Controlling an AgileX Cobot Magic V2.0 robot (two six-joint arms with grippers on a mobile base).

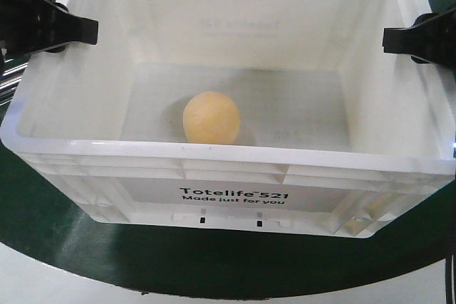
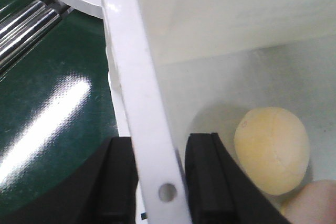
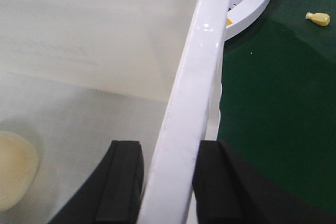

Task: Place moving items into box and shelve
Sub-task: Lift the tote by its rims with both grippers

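Held above the dark green table [image 1: 64,247] was the white crate [image 1: 235,156], whose front read "Totelife 521 Made just for you" [image 1: 233,196] in black. The left gripper [image 2: 157,182] pinched the crate's left wall at the rim, one finger inside and one outside. The right gripper [image 3: 168,182] clamped the right wall likewise. Inward of the left fingers, on the crate floor, lay the pale yellow lump [image 1: 211,117]. The pinkish lump [image 2: 315,203] lay just beside it. Outward of the right fingers, well apart, lay a small yellow piece [image 3: 318,19].
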